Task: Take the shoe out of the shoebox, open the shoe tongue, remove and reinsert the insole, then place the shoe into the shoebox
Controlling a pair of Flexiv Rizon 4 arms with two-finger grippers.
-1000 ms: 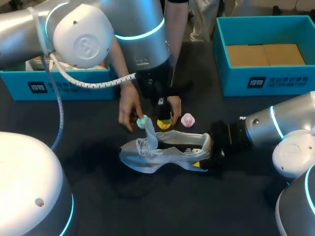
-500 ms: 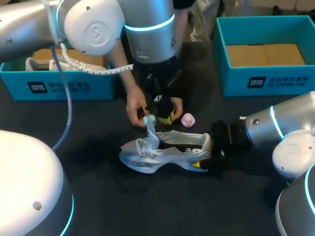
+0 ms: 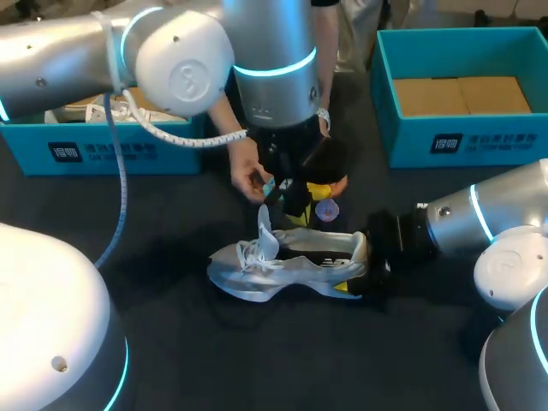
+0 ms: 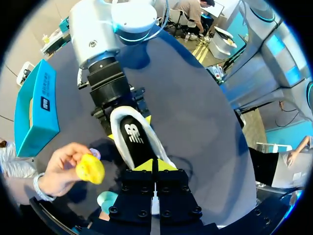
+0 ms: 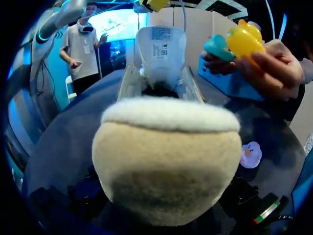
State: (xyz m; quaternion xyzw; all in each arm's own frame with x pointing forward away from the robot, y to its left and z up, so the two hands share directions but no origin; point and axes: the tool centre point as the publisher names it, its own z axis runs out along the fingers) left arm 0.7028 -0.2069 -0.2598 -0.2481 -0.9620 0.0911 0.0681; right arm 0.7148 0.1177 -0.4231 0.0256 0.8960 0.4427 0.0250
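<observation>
Only your right gripper is engaged on the grey-and-white mesh sneaker [image 3: 287,265], which lies on the dark table [image 3: 171,342], well apart from the blue open box [image 3: 462,141] at your right. Your left gripper [image 4: 156,164] is shut in the air, clear of the upright white tongue [image 5: 160,49]. Your right gripper [image 3: 355,272] clamps the heel. A person's hand [image 5: 274,61] holds a yellow rubber duck [image 5: 243,39] above the table.

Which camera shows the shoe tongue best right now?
Right wrist view: the shoe tongue stands upright, full face. Head view shows it as a thin strip; left wrist view hides it under the left claw.
</observation>
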